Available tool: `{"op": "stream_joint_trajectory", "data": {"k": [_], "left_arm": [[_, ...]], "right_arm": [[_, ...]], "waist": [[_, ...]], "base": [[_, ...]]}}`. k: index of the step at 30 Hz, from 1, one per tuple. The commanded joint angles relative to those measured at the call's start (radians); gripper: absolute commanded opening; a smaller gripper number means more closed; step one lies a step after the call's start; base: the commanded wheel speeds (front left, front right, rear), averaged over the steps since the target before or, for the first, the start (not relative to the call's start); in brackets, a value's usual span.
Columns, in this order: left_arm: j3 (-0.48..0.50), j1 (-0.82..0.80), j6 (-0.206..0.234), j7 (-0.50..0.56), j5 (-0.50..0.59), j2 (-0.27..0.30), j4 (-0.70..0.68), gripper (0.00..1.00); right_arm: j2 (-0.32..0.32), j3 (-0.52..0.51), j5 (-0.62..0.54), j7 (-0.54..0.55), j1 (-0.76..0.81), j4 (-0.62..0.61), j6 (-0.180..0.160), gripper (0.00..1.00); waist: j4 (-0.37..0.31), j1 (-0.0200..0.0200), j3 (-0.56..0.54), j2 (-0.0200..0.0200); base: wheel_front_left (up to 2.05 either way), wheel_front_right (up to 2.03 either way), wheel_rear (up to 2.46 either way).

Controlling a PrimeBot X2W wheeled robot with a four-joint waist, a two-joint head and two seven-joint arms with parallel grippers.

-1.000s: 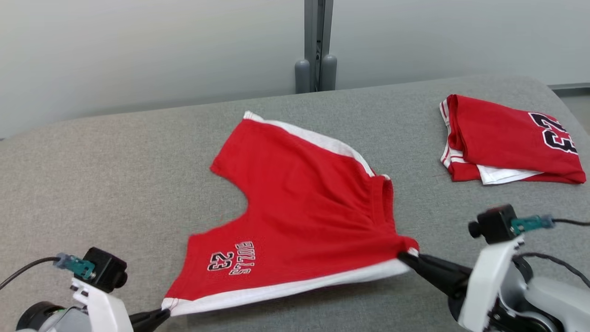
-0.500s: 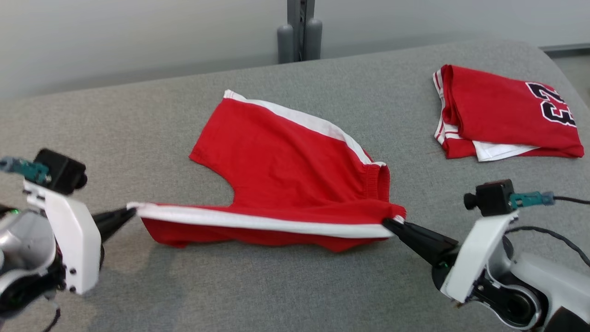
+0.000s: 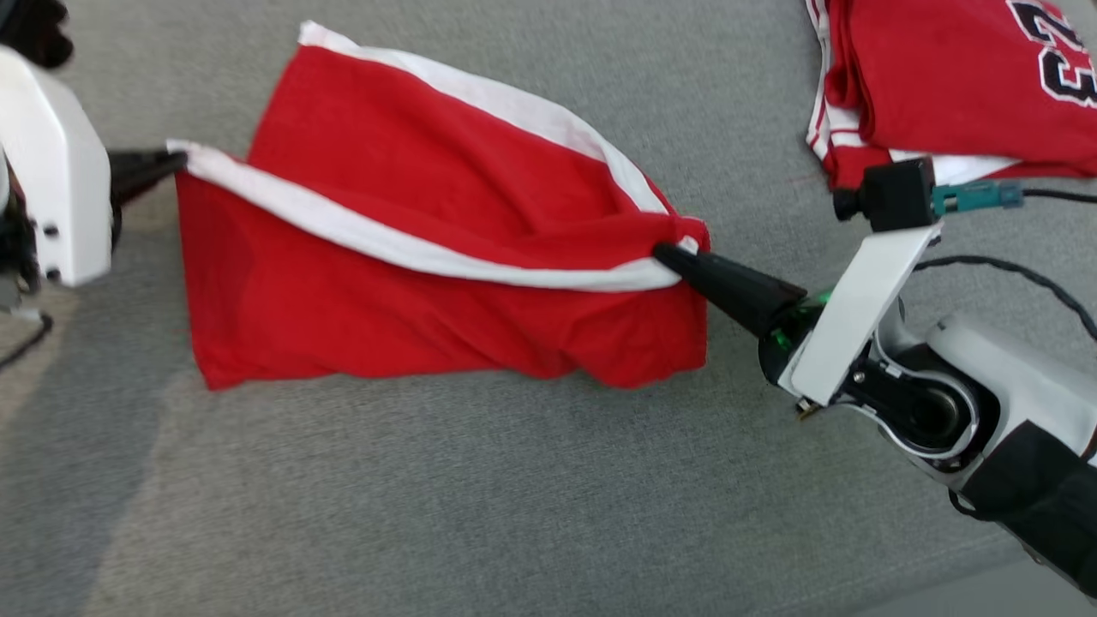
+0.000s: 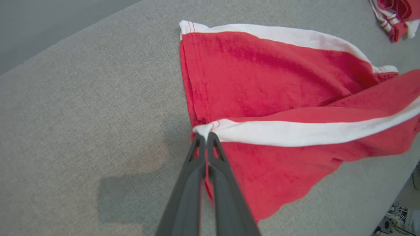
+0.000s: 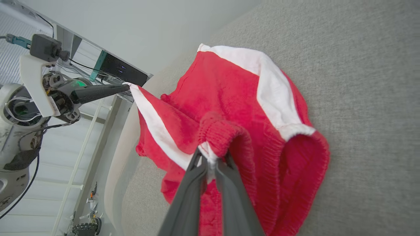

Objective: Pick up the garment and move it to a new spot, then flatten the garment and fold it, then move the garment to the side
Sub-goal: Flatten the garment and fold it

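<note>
Red shorts [image 3: 428, 326], white-striped: centre-left of head frame on grey padded surface [image 3: 428, 497], one striped edge held up in a sagging curve. Left gripper [image 3: 176, 158], upper left: jaws clamped on hem corner. Right gripper [image 3: 664, 253], centre right: clamped on waistband corner. Folded red jersey [image 3: 943, 77]: upper right.

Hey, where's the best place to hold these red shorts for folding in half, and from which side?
I'd pinch both ends of the raised white side stripe: the hem corner from the left, the waistband corner from the right, as the left gripper and right gripper do. That seam is held up between them with a slight sag, so the red shorts hang evenly for laying over the far leg.
</note>
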Motion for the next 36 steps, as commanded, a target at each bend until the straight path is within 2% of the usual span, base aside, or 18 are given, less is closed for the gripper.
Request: {"op": "stream_joint_trajectory", "data": {"k": [1, 7, 13, 20, 29, 30, 32, 33, 34, 35, 36], "left_arm": [[0.006, -0.037, -0.003, 0.013, 0.007, -0.007, 0.019, 0.00], [0.032, -0.181, -0.009, 0.060, 0.006, -0.051, 0.115, 0.00], [0.025, -0.289, -0.015, 0.107, 0.045, -0.057, 0.204, 0.00], [0.036, -0.348, -0.036, 0.098, 0.063, -0.045, 0.315, 0.00], [0.014, -0.413, -0.061, 0.090, 0.094, -0.086, 0.423, 0.00], [0.014, -0.416, -0.064, 0.084, 0.095, -0.090, 0.432, 0.00], [0.009, -0.413, -0.072, 0.082, 0.090, -0.100, 0.445, 0.00], [0.011, -0.412, -0.078, 0.079, 0.080, -0.106, 0.448, 0.45], [0.013, -0.413, -0.082, 0.073, 0.076, -0.111, 0.451, 0.69], [0.012, -0.414, -0.087, 0.069, 0.072, -0.116, 0.454, 0.88], [0.008, -0.413, -0.089, 0.069, 0.072, -0.119, 0.457, 0.97]], "right_arm": [[0.005, -0.009, 0.010, -0.006, -0.013, -0.005, 0.000, 0.00], [0.026, -0.049, 0.028, -0.047, -0.022, -0.029, 0.000, 0.00], [0.048, -0.074, 0.028, -0.098, 0.000, -0.044, 0.000, 0.00], [0.090, -0.098, 0.029, -0.139, -0.009, -0.048, 0.000, 0.00], [0.131, -0.108, 0.019, -0.145, -0.032, -0.024, 0.000, 0.00], [0.135, -0.104, 0.017, -0.139, -0.035, -0.020, 0.000, 0.03], [0.142, -0.097, 0.013, -0.130, -0.042, -0.006, 0.000, 0.25], [0.145, -0.096, 0.013, -0.130, -0.046, -0.001, 0.000, 0.44], [0.149, -0.096, 0.010, -0.131, -0.048, 0.004, 0.000, 0.77], [0.151, -0.096, 0.009, -0.131, -0.049, 0.007, 0.000, 0.94], [0.153, -0.095, 0.008, -0.130, -0.049, 0.010, 0.000, 1.00]], "waist": [[-0.035, 0.0000, 0.048, 0.0000], [-0.073, 0.0000, 0.105, 0.0000], [-0.110, 0.0000, 0.147, 0.0000], [-0.158, 0.0000, 0.181, 0.0000], [-0.181, 0.0000, 0.206, 0.0000], [-0.183, 0.0000, 0.208, 0.0000], [-0.183, 0.0000, 0.208, 0.0000], [-0.182, 0.0000, 0.208, 0.0000], [-0.181, 0.0000, 0.208, 0.0000], [-0.179, 0.0000, 0.207, 0.0000], [-0.177, 0.0000, 0.205, 0.0000]], "base": [[0.00, 0.00, 0.00], [0.00, 0.00, 0.00], [0.00, 0.00, 0.00], [0.00, 0.00, 0.00], [0.00, 0.00, 0.00], [0.00, 0.00, 0.00], [0.00, 0.00, 0.00], [0.00, 0.00, 0.00], [0.00, 0.00, 0.00], [0.00, 0.00, 0.00], [0.00, 0.00, 0.00]]}}
